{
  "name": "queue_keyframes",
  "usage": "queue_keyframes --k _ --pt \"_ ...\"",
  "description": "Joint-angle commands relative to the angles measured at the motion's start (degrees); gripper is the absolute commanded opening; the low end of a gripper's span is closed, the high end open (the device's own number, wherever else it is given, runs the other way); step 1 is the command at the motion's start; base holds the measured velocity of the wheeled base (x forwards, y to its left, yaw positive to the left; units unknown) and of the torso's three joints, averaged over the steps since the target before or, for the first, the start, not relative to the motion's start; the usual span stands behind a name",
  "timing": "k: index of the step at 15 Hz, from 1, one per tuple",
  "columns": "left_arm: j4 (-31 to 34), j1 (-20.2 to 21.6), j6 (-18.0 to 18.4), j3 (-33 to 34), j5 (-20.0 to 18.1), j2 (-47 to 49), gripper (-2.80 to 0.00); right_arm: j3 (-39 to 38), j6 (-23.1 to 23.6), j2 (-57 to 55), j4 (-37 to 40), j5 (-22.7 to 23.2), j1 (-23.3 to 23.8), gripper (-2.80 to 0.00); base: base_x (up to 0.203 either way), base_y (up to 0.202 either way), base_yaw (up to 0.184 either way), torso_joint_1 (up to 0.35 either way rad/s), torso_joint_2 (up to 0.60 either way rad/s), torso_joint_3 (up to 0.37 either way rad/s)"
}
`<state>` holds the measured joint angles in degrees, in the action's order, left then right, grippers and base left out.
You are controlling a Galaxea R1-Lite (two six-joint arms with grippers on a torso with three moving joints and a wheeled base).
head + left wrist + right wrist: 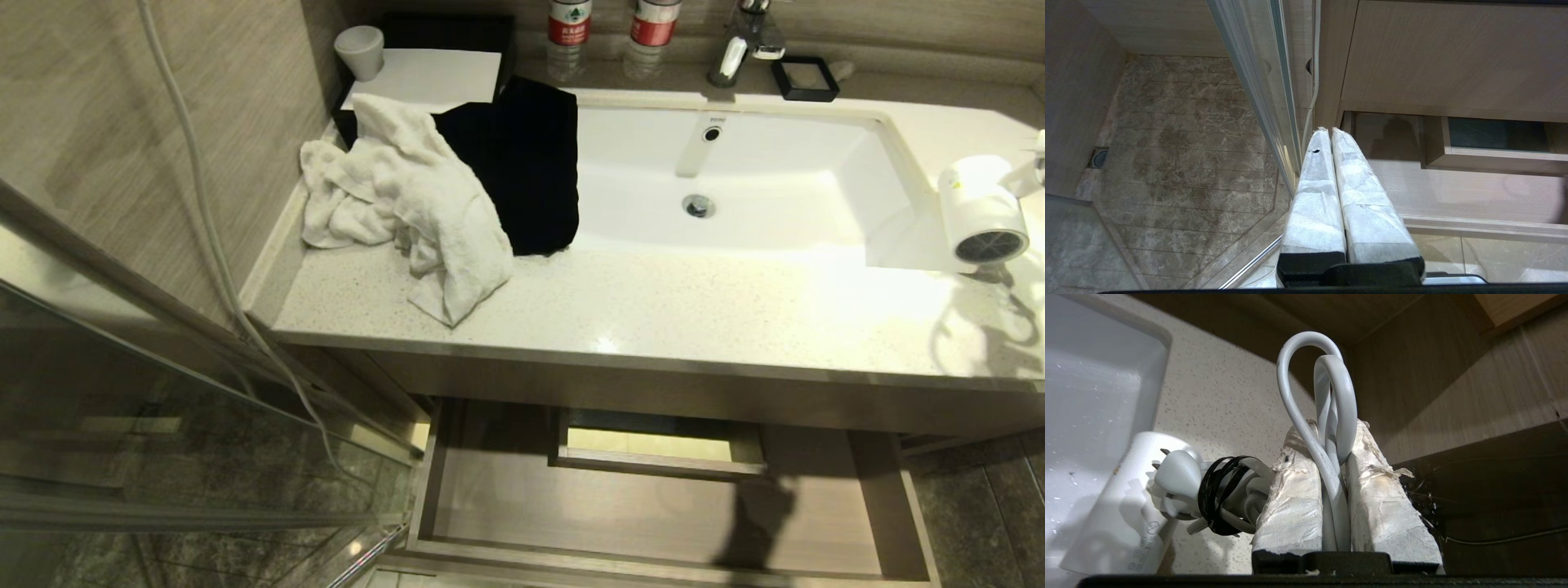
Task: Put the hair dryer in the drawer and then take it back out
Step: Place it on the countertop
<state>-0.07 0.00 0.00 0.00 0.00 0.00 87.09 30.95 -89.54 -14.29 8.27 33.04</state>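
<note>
The white hair dryer (984, 211), with its short thick barrel and grilled end, hangs above the counter (653, 310) beside the sink (735, 175). The right gripper (1333, 433) pinches its looped cord (1327, 416); the drawer (653, 506) stands open below. The left gripper (1329, 132) is pressed together.

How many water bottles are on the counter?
2: one bottle and a second bottle, side by side behind the sink, left of the faucet. Their tops are cut off.
</note>
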Motion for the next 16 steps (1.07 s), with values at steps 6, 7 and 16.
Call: queue_keyframes --k 6,7,16 --pt "-0.01 0.00 0.00 0.00 0.00 0.00 -2.80 0.93 4.30 -9.34 8.28 0.54 5.24 -2.80 0.000 0.000 0.000 0.000 0.00 0.000" --pt "-0.01 0.00 0.00 0.00 0.00 0.00 -2.80 1.01 4.51 -10.26 10.33 0.67 5.30 -2.80 0.000 0.000 0.000 0.000 0.00 0.000" --pt "-0.01 0.00 0.00 0.01 0.00 -0.01 -2.80 12.81 6.12 -19.12 17.63 0.63 10.47 -2.80 0.000 0.000 0.000 0.000 0.00 0.000"
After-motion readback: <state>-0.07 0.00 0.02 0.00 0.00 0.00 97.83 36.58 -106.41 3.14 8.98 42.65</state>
